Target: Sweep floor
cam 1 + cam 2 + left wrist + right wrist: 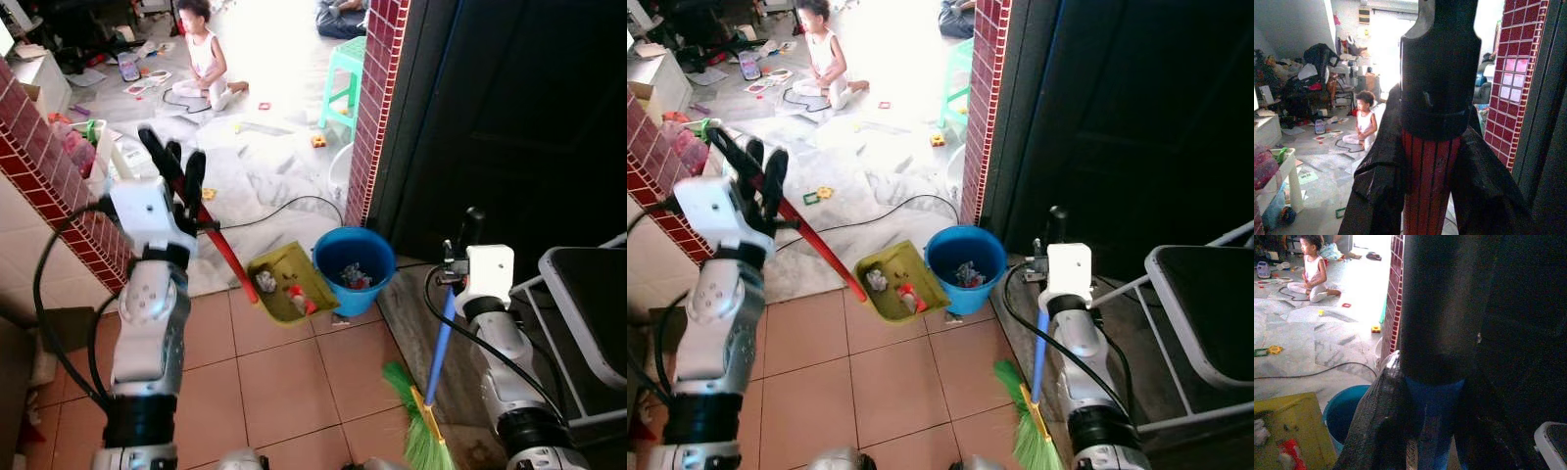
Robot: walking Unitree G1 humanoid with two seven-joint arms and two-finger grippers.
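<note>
Left eye view had the blue bucket (354, 271) sitting on the tiled floor (274, 382) at the foot of the red brick pillar (377, 108), and I used it as my marker. My left gripper (176, 171) was raised well to the bucket's left, its two black fingers clamped on the red handle (227, 257) of the yellow dustpan (290, 284); the left wrist view confirmed it, the fingers (1376, 186) hugging the red ribbed shaft on both sides. The dustpan lay tilted right beside the bucket, its edge touching or nearly touching the rim, I could not tell which, with a crumpled white scrap (265, 282) and a red piece (297, 297) in it. More rubbish sat inside the bucket. My right gripper (464, 235) was to the bucket's right, closed around the blue broomstick (440, 343), and the right wrist view showed the fingers (1381, 426) wrapped on the blue pole. The green bristles (419, 431) rested on the floor below and to the right of the bucket. A black cable (284, 208) trailed over the pale marble floor beyond the bucket, a child (204, 54) sat on the floor far behind it, and a turquoise stool (345, 83) stood by the pillar.
</note>
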